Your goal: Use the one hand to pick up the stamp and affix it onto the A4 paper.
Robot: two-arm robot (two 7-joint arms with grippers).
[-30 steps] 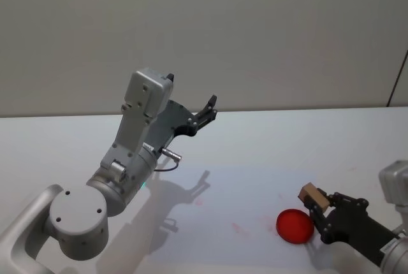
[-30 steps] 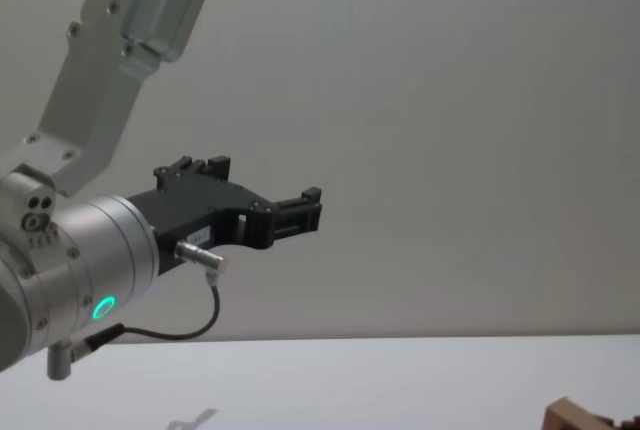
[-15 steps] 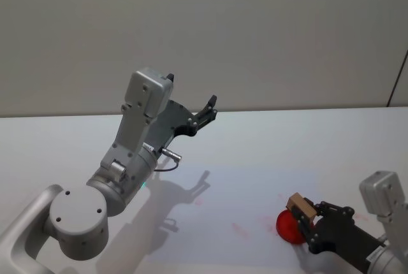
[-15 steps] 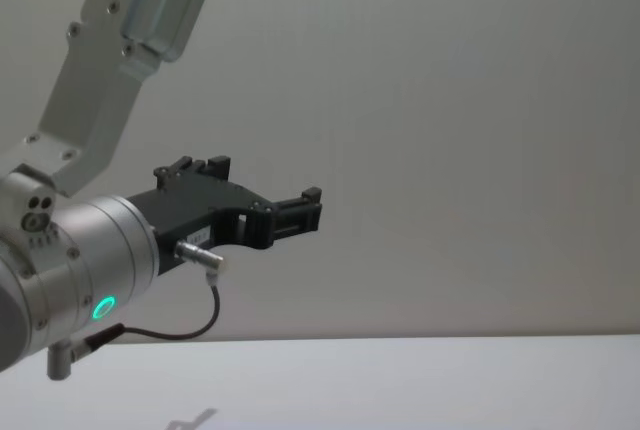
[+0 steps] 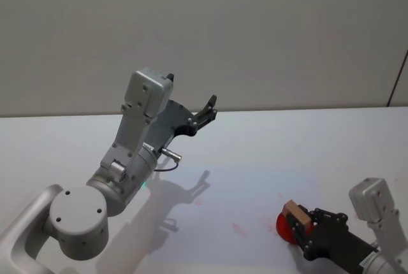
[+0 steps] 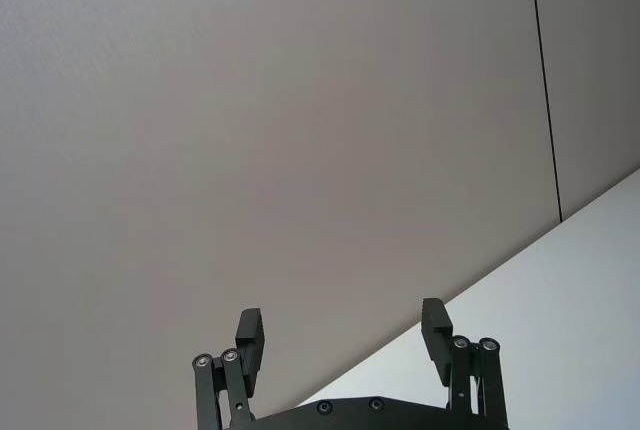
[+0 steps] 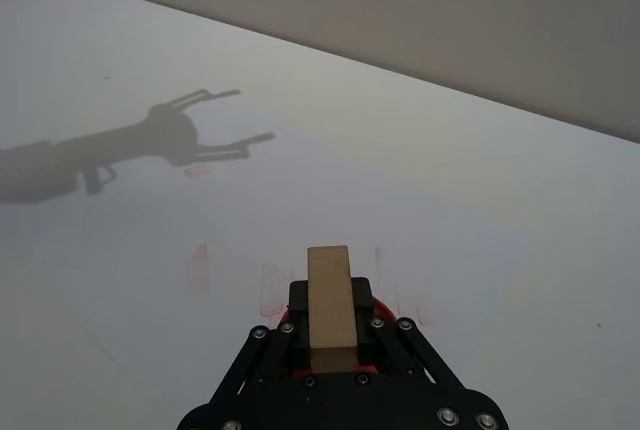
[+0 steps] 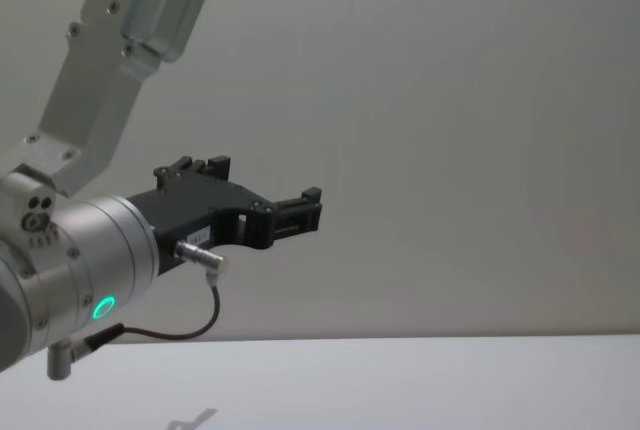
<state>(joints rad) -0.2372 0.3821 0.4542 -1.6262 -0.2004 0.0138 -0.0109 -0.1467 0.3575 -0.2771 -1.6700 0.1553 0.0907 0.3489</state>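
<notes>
Wooden stamp (image 7: pixel 329 295) is clamped in my right gripper (image 5: pixel 305 237), low over the A4 paper (image 5: pixel 242 191) (faint red marks there); left gripper (image 6: pixel 342 342) parked high, fingers apart.

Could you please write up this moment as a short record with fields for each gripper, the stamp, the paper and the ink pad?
right gripper: right gripper low at the table's near right, shut on the stamp
stamp: stamp, a wooden block clamped between the fingers, over the red ink pad
paper: A4 paper flat on the table, with faint red marks
left gripper: left gripper raised off the table, open, holding nothing
table: white table
</notes>
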